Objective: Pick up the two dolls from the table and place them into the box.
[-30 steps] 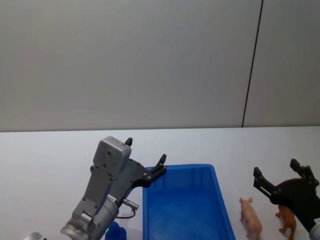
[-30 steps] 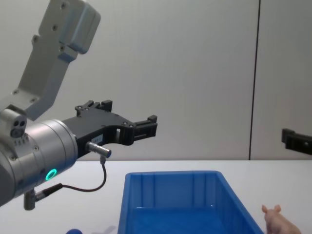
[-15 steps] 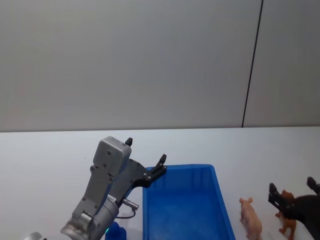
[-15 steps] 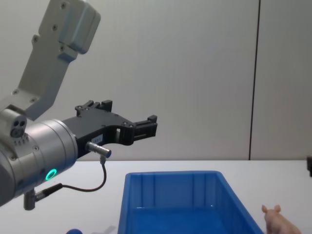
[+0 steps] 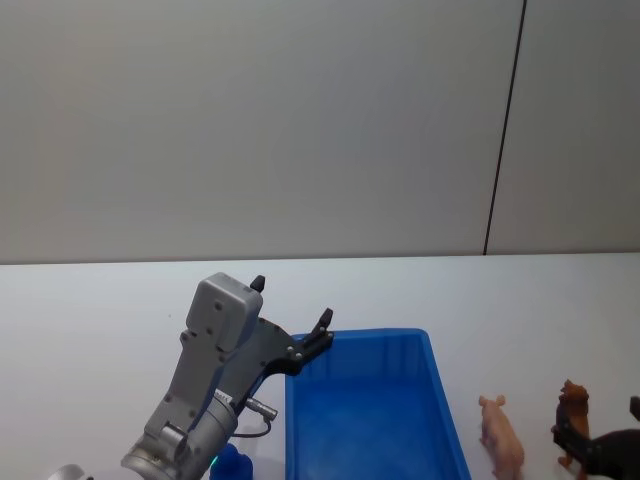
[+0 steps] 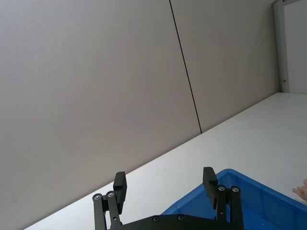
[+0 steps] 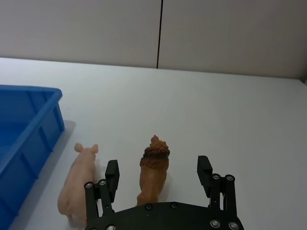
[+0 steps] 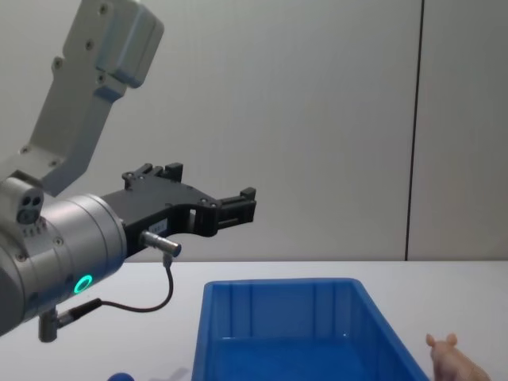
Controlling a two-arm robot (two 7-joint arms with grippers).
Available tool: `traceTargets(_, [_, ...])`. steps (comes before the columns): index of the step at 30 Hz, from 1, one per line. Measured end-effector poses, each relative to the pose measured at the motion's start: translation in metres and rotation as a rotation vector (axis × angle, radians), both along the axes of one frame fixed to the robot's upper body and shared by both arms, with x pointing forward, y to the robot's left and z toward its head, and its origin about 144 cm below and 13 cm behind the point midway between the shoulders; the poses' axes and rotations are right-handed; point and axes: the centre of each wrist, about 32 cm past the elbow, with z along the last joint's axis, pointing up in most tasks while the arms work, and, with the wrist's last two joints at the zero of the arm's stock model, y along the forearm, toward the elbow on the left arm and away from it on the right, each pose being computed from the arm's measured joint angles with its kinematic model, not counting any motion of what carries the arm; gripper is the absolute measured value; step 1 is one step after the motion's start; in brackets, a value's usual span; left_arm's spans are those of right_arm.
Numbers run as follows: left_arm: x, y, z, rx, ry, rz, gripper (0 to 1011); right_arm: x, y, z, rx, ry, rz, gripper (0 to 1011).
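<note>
- Left gripper (image 8: 210,184) hangs over the box's (image 5: 380,334) far left corner, fingers spread and holding nothing.
- Pig (image 7: 81,177) stands on the table (image 7: 240,110), between the box wall and the brown animal (image 7: 154,167).
- Right gripper (image 7: 158,166) has just dropped and its wide-open fingers now straddle the brown animal. A grasp looks ready, though the pig crowds one finger.
- Farther right, it's bare tabletop.

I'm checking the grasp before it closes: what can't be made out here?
Brown animal: right wrist view, its rear is partly hidden behind the open right gripper body.
Pig: chest view, most of its body is cut off by the bottom edge.
Box: chest view, the near floor is cut off by the bottom edge.
</note>
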Motion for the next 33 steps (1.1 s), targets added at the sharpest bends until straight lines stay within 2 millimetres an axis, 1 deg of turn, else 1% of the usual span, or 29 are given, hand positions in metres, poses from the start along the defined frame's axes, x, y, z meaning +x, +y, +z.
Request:
traceTargets(6, [0.0, 0.0, 0.0, 0.0, 0.0, 0.0, 1003, 0.002, -0.003, -0.013, -0.005, 0.04, -0.006, 1001])
traceTargets(9, [0.0, 0.0, 0.0, 0.0, 0.0, 0.0, 1003, 0.004, -0.004, -0.019, -0.005, 0.056, -0.005, 952])
traceTargets(10, [0.0, 0.0, 0.0, 0.0, 0.0, 0.0, 1003, 0.005, -0.004, -0.021, -0.004, 0.059, -0.004, 911])
traceTargets(12, [0.0, 0.0, 0.0, 0.0, 0.0, 0.0, 1003, 0.005, -0.005, -0.023, -0.004, 0.065, -0.003, 880])
traceTargets(13, [0.0, 0.0, 0.0, 0.0, 0.0, 0.0, 1004, 0.006, -0.005, -0.026, -0.002, 0.071, -0.001, 830])
traceTargets(17, [0.0, 0.0, 0.0, 0.0, 0.0, 0.0, 1004, 0.008, -0.004, -0.032, 0.002, 0.083, 0.004, 740])
traceTargets(18, [0.0, 0.0, 0.0, 0.0, 0.0, 0.0, 1003, 0.009, -0.004, -0.034, 0.003, 0.087, 0.005, 684])
traceTargets(19, [0.0, 0.0, 0.0, 0.0, 0.0, 0.0, 1003, 0.01, -0.005, -0.035, 0.003, 0.09, 0.005, 684])
traceTargets(20, [0.0, 0.0, 0.0, 0.0, 0.0, 0.0, 1003, 0.01, -0.005, -0.035, 0.003, 0.091, 0.006, 623])
traceTargets(21, [0.0, 0.0, 0.0, 0.0, 0.0, 0.0, 1003, 0.01, -0.005, -0.036, 0.004, 0.093, 0.006, 623])
traceTargets(22, [0.0, 0.0, 0.0, 0.0, 0.0, 0.0, 1004, 0.011, -0.005, -0.037, 0.005, 0.095, 0.007, 560])
traceTargets(23, [0.0, 0.0, 0.0, 0.0, 0.0, 0.0, 1004, 0.011, -0.005, -0.038, 0.005, 0.096, 0.008, 543])
traceTargets(25, [0.0, 0.0, 0.0, 0.0, 0.0, 0.0, 1003, 0.011, -0.005, -0.039, 0.006, 0.096, 0.009, 459])
traceTargets(28, [0.0, 0.0, 0.0, 0.0, 0.0, 0.0, 1003, 0.012, -0.004, -0.04, 0.006, 0.095, 0.011, 402])
traceTargets(29, [0.0, 0.0, 0.0, 0.0, 0.0, 0.0, 1003, 0.012, -0.004, -0.04, 0.006, 0.092, 0.013, 340])
traceTargets(33, [0.0, 0.0, 0.0, 0.0, 0.0, 0.0, 1004, 0.012, -0.004, -0.04, 0.004, 0.08, 0.018, 284])
